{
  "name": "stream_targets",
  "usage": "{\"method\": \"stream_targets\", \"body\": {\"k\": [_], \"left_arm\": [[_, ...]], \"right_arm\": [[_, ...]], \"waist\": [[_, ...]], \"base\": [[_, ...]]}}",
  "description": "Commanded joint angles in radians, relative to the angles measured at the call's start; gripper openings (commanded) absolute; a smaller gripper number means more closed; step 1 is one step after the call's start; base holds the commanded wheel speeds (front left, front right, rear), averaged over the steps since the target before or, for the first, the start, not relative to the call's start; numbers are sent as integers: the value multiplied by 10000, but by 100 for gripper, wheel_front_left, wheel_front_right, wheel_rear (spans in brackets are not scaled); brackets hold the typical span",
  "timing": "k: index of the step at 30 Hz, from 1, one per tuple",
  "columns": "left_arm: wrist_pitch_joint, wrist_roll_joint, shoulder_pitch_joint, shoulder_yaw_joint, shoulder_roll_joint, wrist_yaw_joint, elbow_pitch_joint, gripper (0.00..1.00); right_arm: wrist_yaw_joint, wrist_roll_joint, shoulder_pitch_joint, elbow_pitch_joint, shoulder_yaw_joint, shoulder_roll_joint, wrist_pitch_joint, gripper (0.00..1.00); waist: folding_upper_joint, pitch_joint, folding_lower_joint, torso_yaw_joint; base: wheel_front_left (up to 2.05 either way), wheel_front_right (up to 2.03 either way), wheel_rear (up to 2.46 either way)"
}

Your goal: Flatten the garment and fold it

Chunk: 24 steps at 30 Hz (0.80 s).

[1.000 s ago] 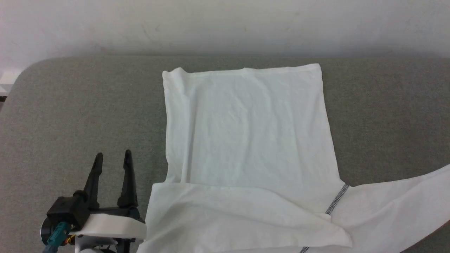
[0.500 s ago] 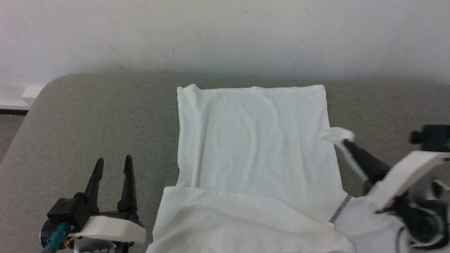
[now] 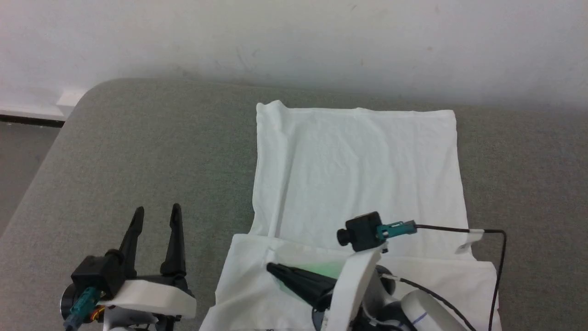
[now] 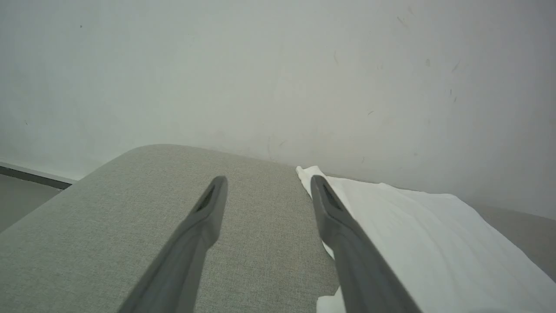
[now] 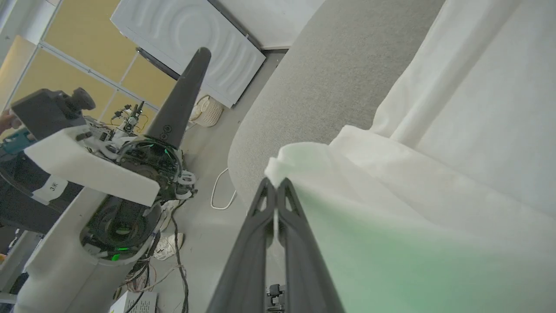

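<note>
One garment (image 3: 358, 170); left claw (image 3: 157, 210) spread wide, empty; right claw (image 5: 276, 183) closed, apparently pinching its fabric.

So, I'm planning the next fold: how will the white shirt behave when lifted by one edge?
Probably floppy: the garment drapes limply where the right end effector pinches its edge. Likely light, since a green glow shows through the thin fabric. It may drag rather than slide, as the grey cushion looks textured.

Grey fabric-covered surface (image 3: 138, 151) with a rounded corner, set against a scuffed white wall (image 3: 294, 37); a dark skirting strip (image 3: 27, 120) and the floor (image 3: 18, 165) lie to its left. Right wrist view: white embossed panel (image 5: 191, 26), small pale basket (image 5: 207, 111) and loose white cable (image 5: 217, 182) on the floor, with yellow panes (image 5: 82, 43) behind.
</note>
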Motion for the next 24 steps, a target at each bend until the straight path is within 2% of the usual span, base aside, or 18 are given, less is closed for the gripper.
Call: {"method": "stream_targets", "body": {"k": [1,8,9,10,13,18,24], "left_arm": [[-13,-62,-252,-57,13,-5,59,100],[-197,-95,-547,-229,-85,13,280,100],[-221,-102,-574,-238,-91,17,332,100],[-243,-109,-600,-247,-97,20,390,100],[-313,-129,-609,-187,-78,76,533,100],[-317,-75,-521,-116,-1,219,713,100],[-200,-78,-297,7,167,361,727,100]], "right_arm": [[-6,476,-375,166,424,29,-333,0],[-6,338,-1891,2342,2511,30,-1714,2],[-6,468,-1985,2540,2759,30,-1864,32],[-6,484,-2118,2710,2986,30,-2066,100],[-6,606,-2466,2794,3560,25,-2762,100],[-6,194,-2835,2657,3792,-570,-4037,100],[-6,-609,-2626,2814,2362,-1641,-5874,100]], "waist": [[0,274,0,172],[0,856,0,301],[0,907,0,298],[0,940,0,296],[0,959,0,180],[0,716,0,-74],[0,257,0,-586]], "base": [[0,0,0],[0,0,0],[0,0,0],[0,0,0],[0,0,0],[0,0,0],[0,0,0]]}}
